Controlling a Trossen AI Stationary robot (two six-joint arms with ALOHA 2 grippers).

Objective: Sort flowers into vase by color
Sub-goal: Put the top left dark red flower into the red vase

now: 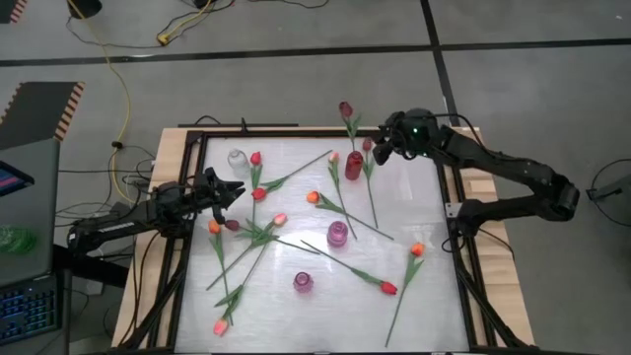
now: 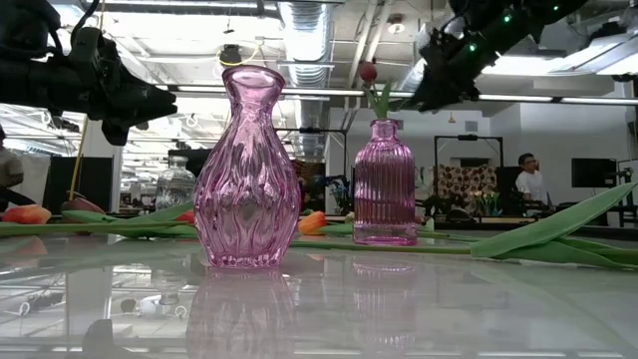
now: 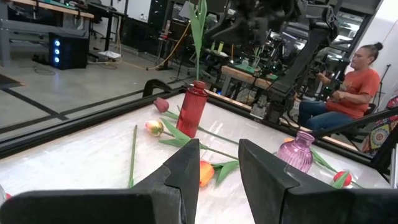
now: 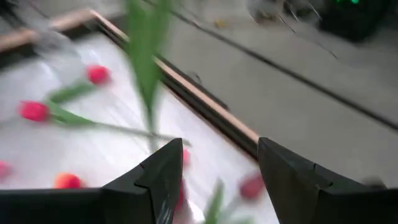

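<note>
Now the flowers (image 1: 258, 235) are spread flat over the white tabletop (image 1: 434, 316), and one dark one (image 1: 346, 109) is already standing up in the red vase (image 1: 353, 165). They are judged to be very light. The thin green stems look bendy, and the little heads look soft and easy to squash. So a flower is best taken by the stem, near its middle, and not by the head.

On the left, the left end effector (image 1: 233, 190) is held over the tabletop's left side with its fingers apart, and nothing is gripped. On the right, the right end effector (image 1: 380, 151) is held high near the red vase, with its fingers parted and nothing between them.

From above, every flower and all four vases are seen at once. From the low view, only the two pink vases (image 2: 246, 170) are seen well, while the flowers are mostly hidden as flat lines. A seated person (image 3: 349, 87) is seen only from the left wrist and the low view.
</note>
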